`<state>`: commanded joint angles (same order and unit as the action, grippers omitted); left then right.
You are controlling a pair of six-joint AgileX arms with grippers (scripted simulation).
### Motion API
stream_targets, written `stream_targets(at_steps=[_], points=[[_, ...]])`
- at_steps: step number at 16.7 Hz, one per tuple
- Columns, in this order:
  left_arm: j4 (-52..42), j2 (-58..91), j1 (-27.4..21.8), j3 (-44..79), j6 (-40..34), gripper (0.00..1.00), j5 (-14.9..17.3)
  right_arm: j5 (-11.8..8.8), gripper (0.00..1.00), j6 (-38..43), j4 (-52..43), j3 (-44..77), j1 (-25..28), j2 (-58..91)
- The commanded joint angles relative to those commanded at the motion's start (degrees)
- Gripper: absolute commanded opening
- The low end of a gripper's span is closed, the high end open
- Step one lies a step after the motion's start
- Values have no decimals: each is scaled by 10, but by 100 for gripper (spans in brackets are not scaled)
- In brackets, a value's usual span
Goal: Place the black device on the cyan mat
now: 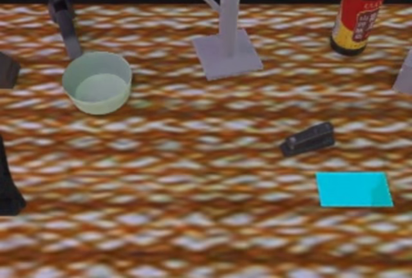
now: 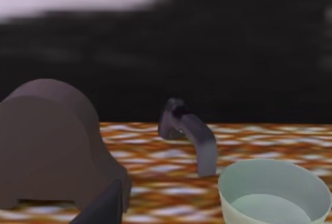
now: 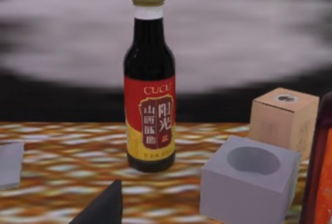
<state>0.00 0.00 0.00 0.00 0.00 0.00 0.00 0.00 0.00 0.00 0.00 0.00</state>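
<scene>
While the black device (image 1: 308, 139) lies untouched on the counter (image 1: 193, 181) just up-left of the cyan mat (image 1: 353, 189), the right arm, nearer yet unseen from above, seems best placed to pinch its long sides. I cannot tell either arm's fingers. The bottle (image 3: 149, 79) label reads "CUCU".

The device (image 1: 308, 139) lies on the table (image 1: 193, 181), just behind the mat (image 1: 353, 189) and apart from it. Ahead of the left gripper (image 1: 8, 191) sit the bowl (image 1: 97, 82) and the long-handled tool (image 1: 64, 22). The right gripper, probably off-frame, faces the bottle (image 3: 149, 79).
</scene>
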Motion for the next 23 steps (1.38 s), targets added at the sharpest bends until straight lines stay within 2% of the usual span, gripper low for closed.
stream_targets(at_steps=[4, 8, 11, 19, 23], points=[[0, 0, 0, 0, 0, 100, 0, -1, 100, -15, -12, 17, 5, 17], [0, 0, 0, 0, 0, 100, 0, -1, 100, -100, -83, 124, 27, 125], [0, 0, 0, 0, 0, 100, 0, 0, 100, -199, -167, 255, 51, 269], [0, 0, 0, 0, 0, 100, 0, 2, 100, -515, -445, 665, 132, 794], [0, 0, 0, 0, 0, 100, 0, 1, 100, -660, -570, 846, 170, 1009]])
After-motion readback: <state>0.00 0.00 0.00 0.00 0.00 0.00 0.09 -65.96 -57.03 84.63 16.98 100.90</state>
